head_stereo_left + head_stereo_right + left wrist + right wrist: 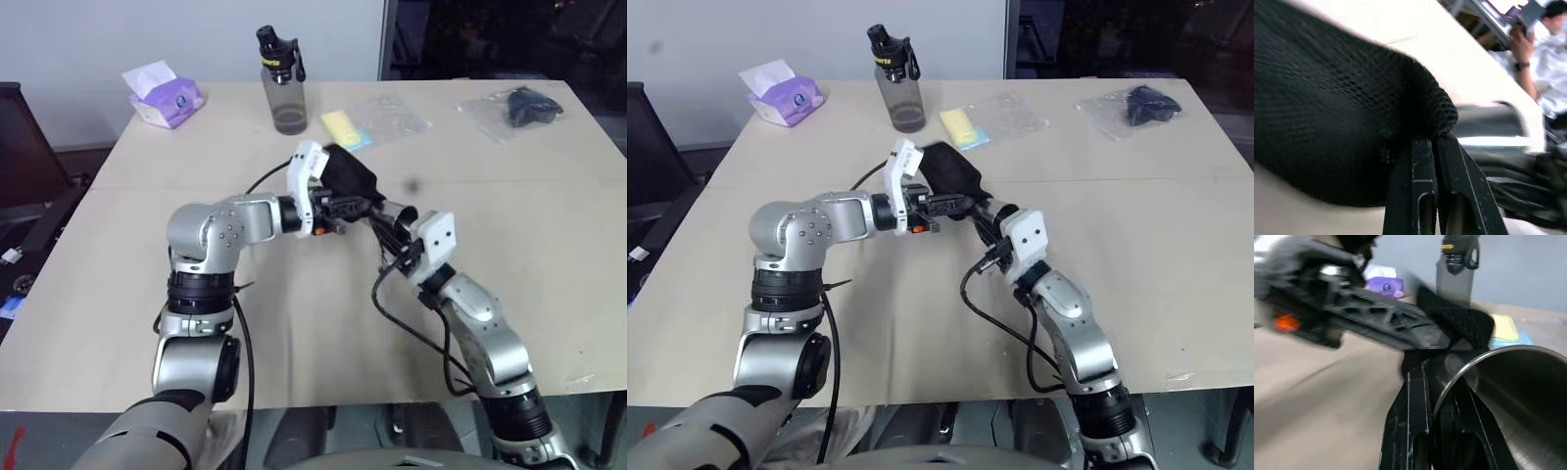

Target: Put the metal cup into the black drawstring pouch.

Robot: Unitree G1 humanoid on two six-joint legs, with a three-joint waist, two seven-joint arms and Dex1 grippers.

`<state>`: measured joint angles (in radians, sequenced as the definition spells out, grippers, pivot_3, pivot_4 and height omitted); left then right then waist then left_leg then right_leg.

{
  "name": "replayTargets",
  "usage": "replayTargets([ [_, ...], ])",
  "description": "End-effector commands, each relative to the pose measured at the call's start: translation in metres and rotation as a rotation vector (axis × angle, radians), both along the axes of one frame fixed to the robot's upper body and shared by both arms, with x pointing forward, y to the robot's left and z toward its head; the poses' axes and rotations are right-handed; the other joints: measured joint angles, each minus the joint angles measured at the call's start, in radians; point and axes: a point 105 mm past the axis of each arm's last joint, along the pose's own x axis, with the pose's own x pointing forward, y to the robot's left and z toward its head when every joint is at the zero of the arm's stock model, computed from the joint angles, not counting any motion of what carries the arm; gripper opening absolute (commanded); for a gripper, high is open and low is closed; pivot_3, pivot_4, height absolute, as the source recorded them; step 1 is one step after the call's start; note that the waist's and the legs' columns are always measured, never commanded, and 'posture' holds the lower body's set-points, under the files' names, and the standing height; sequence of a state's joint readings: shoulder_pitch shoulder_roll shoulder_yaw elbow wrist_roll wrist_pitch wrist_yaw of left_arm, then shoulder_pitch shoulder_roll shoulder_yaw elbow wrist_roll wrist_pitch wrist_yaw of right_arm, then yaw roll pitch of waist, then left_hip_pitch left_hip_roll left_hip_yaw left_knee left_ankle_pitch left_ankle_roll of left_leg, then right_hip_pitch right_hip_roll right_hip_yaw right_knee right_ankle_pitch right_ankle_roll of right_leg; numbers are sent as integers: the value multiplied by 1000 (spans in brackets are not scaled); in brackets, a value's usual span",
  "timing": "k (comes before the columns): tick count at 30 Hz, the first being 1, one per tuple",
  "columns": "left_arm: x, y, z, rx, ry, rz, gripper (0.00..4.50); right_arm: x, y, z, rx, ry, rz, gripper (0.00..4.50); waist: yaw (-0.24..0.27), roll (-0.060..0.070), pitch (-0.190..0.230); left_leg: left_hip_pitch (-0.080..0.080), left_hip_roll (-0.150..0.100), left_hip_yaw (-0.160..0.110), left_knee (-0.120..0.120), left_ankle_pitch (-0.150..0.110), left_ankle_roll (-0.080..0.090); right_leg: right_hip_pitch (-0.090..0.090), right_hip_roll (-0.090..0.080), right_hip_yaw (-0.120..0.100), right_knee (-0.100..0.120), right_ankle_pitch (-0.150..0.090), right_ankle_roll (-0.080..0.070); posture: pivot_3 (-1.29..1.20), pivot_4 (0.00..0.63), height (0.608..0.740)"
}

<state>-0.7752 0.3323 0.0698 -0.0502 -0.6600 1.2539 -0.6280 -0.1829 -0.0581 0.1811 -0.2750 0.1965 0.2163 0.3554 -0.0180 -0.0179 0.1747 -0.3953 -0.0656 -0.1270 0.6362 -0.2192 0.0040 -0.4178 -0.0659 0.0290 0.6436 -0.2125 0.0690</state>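
Above the table's middle, the black drawstring pouch (351,176) hangs from my left gripper (364,206), which is shut on a fold of its mesh fabric (1342,122). From the right, my right gripper (389,223) meets it, shut on the rim of the metal cup (1513,396). One finger is inside the rim and one outside. The cup's shiny open mouth faces the right wrist camera, and the pouch (1459,318) sits just beyond the rim. In the head views the grippers and the pouch hide most of the cup. I cannot tell whether its base is inside the pouch.
At the table's back stand a grey bottle with a black cap (284,83) and a purple tissue pack (162,98). A yellow item in clear plastic (377,122) and a dark object in a clear bag (519,108) lie back right. A person in a white shirt (1547,73) is beyond the table.
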Motion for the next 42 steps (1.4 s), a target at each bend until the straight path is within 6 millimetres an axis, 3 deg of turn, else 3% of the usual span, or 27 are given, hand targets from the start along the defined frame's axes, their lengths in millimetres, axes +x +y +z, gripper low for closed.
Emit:
replayTargets([
  [1,-8,-3,9,-8,-28,-46,32,5,-7,26,208,-18,-27,0,0,0,0,0,0,0,0,0,0,0,0,0,0,0,0,0,150,740],
  [10,-5,0,11,-12,-25,-32,32,12,-30,46,699,126,39,0,1,0,0,0,0,-1,0,-1,1,0,0,0,0,0,-1,0,150,740],
  [15,-2,2,14,-24,-31,-16,32,0,-26,46,754,196,179,0,-6,1,0,0,0,0,-1,-2,3,0,0,0,0,0,-1,0,150,740],
  [18,6,8,26,-83,-29,10,32,-2,-40,46,799,193,163,0,-5,1,0,0,0,-1,-1,-2,4,0,1,0,0,0,-1,0,150,740],
  [22,13,14,36,-155,21,31,32,-15,-54,63,947,147,271,0,-2,1,0,0,0,0,0,-2,4,0,0,0,0,0,-1,0,150,740],
  [31,16,14,39,-196,108,1,32,-40,-29,61,806,181,445,0,-12,1,0,0,0,0,-1,-2,4,0,1,0,0,0,-1,0,150,740],
  [35,15,12,43,-211,114,-12,32,-33,-23,50,743,192,390,0,-18,1,0,0,0,0,0,-2,4,0,1,0,0,0,-1,0,150,740],
  [42,8,11,46,-222,126,-44,32,-7,-35,31,765,223,215,0,-18,1,0,0,0,0,0,-2,4,0,1,0,0,0,-1,0,150,740],
])
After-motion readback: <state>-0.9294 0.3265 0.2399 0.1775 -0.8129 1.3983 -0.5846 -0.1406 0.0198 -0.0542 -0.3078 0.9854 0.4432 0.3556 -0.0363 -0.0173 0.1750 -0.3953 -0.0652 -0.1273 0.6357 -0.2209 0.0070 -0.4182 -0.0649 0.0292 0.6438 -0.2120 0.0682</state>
